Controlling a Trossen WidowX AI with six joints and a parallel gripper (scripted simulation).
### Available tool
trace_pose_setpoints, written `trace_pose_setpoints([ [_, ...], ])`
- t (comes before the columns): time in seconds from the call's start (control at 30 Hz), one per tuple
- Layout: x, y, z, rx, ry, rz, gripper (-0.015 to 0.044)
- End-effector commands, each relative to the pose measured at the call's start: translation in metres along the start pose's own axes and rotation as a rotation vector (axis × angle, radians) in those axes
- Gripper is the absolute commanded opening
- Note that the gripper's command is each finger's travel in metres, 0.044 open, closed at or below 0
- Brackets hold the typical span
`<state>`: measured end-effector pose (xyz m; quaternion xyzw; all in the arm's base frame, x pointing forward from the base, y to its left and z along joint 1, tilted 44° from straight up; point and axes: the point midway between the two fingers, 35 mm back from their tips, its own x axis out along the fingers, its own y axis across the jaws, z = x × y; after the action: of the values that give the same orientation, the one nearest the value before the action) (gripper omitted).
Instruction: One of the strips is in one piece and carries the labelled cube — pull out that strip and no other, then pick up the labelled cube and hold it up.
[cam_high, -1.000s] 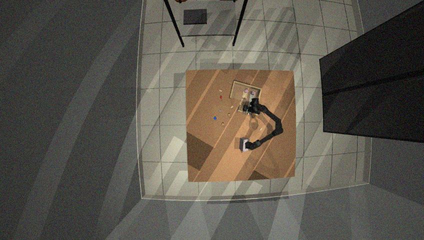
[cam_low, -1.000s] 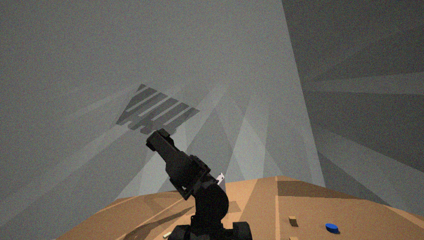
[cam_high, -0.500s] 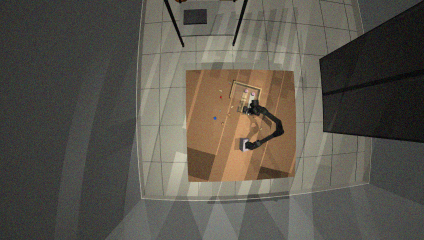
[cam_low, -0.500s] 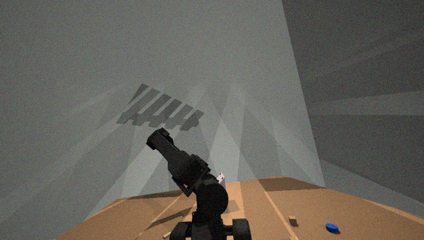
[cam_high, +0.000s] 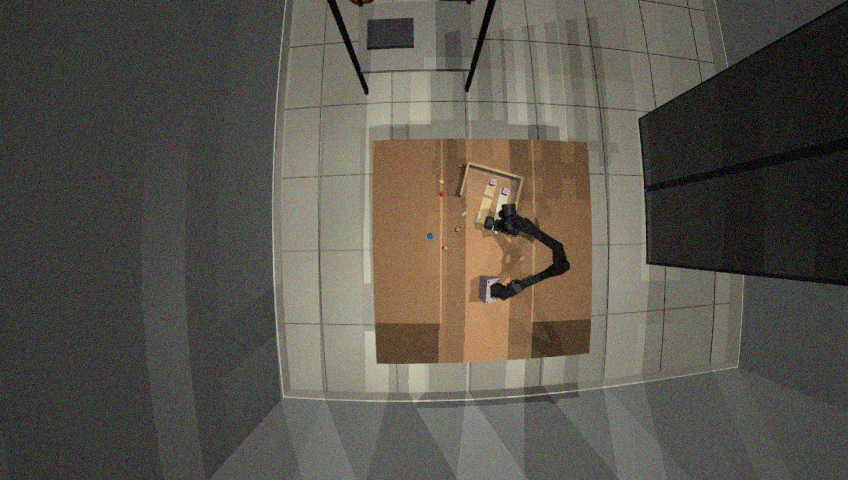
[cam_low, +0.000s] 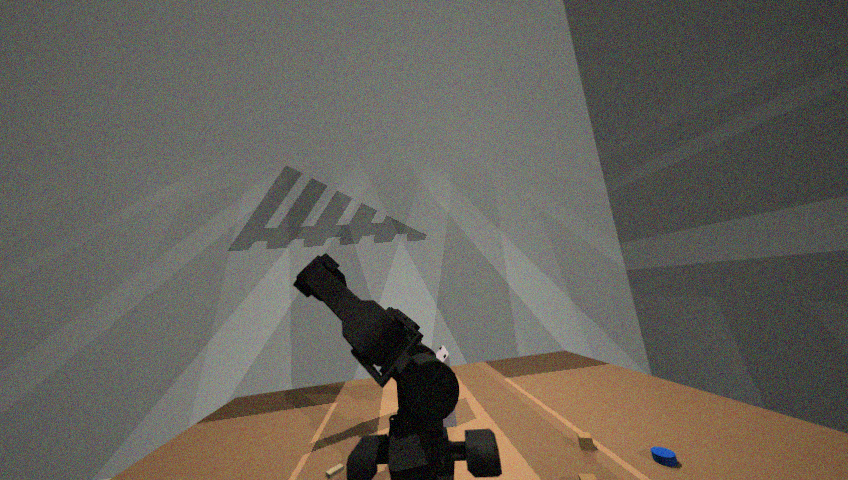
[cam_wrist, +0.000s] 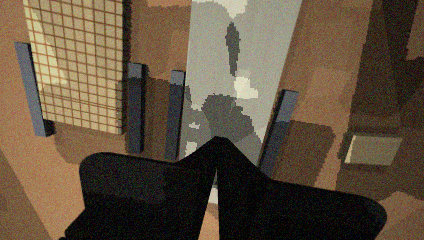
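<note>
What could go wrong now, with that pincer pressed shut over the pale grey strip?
The shut pincer may be holding nothing, so pulling back could leave the grey strip where it lies. The checked strip lies close beside it and a sideways drift could drag that one. Narrow blue posts flank the strip and could catch it.

The arm (cam_high: 538, 240) is matte black all over, built of blocky, faceted links with no markings, cables or screws that can be made out. From above it reads as a chain of short dark segments with rounded joints, ending at a pale grey-lilac base block (cam_high: 487, 289). From the exterior view the links look boxy and angular, one upper segment (cam_low: 351, 309) squared off at its end, with a round, drum-like joint housing (cam_low: 427, 386) below it and two rounded black lobes (wheel-like in outline) flanking the lowest part. The gripper (cam_wrist: 216, 150) shows two broad black fingers, flat-faced and tapering to narrow tips.
</note>
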<state>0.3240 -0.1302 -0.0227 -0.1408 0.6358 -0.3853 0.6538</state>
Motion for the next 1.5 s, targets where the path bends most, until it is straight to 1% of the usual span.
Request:
trace_pose_setpoints([
  [0.0, 0.004, 0.001, -0.013, -0.012, 0.019, -0.004, 0.0000],
  [1.47, 0.004, 0.002, -0.078, -0.014, 0.022, -0.004, 0.0000],
])
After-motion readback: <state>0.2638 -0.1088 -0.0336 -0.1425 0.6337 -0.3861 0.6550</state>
